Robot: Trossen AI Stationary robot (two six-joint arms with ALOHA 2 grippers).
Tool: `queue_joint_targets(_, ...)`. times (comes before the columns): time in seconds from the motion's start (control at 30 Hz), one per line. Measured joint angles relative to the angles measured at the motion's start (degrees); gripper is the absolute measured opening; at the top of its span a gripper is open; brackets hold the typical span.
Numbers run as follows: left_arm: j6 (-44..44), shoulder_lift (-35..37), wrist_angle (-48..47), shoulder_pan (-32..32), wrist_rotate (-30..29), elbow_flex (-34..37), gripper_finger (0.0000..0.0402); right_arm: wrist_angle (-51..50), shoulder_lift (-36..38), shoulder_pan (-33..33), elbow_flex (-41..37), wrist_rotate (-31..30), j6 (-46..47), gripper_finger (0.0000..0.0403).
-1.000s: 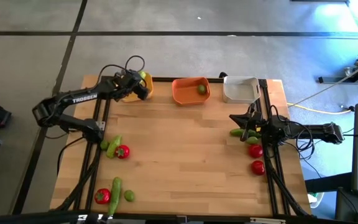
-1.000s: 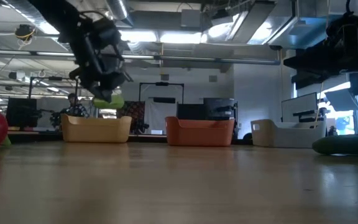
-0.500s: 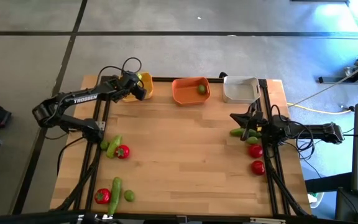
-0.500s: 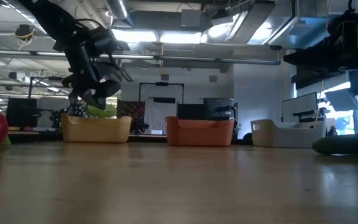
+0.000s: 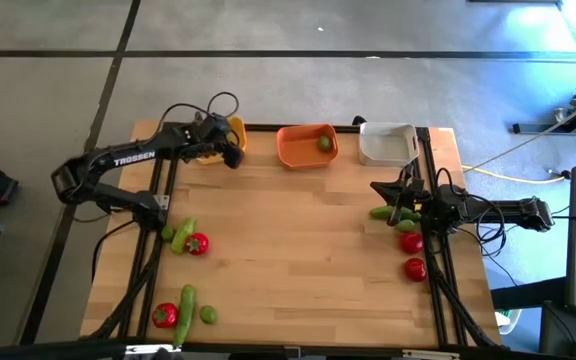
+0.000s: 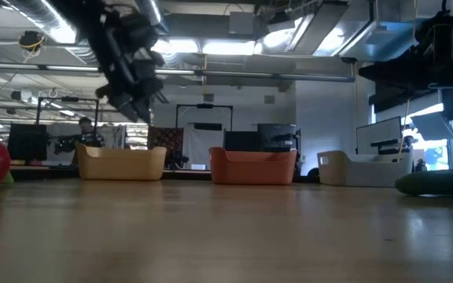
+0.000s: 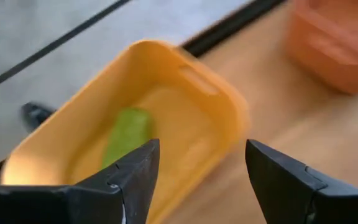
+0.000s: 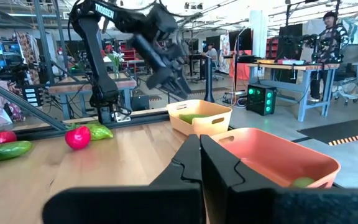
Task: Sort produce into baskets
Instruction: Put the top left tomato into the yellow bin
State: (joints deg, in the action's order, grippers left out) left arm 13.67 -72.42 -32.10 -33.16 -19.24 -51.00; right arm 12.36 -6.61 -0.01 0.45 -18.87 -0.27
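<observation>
My left gripper [image 7: 201,155] hangs open and empty above the yellow basket [image 7: 222,93] at the table's far left [image 5: 232,128]. A green cucumber-like piece [image 7: 126,134] lies on that basket's floor. The orange basket [image 5: 306,147] holds a lime-like ball [image 5: 324,143]. The white-grey basket [image 5: 386,143] stands to its right. My right gripper [image 8: 201,144] is shut and waits level at the table's right side [image 5: 376,188], holding nothing.
Loose produce lies on the wooden table. A green piece [image 5: 180,236] and a red one [image 5: 197,243] lie at the left. A red [image 5: 164,315], a cucumber [image 5: 186,300] and a lime [image 5: 208,314] lie near left. Green [image 5: 386,212] and red pieces [image 5: 410,241] lie under the right arm.
My left gripper has let go of a green piece, which has fallen into the yellow basket and lies there now. The gripper has then gone up, away from the basket, and tipped a little.
</observation>
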Motion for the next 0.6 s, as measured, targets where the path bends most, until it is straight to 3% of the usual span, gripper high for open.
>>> queue_joint_targets(0.3,1.6,0.0,-11.4,14.6,2.9,-6.2,0.0231,0.0,0.0,0.0,0.0,0.0,0.0,0.0)
queue_joint_targets(0.6,14.3,0.0,-22.0,27.2,3.8,-6.6,0.023,0.0,0.0,0.0,0.0,0.0,0.0,0.0)
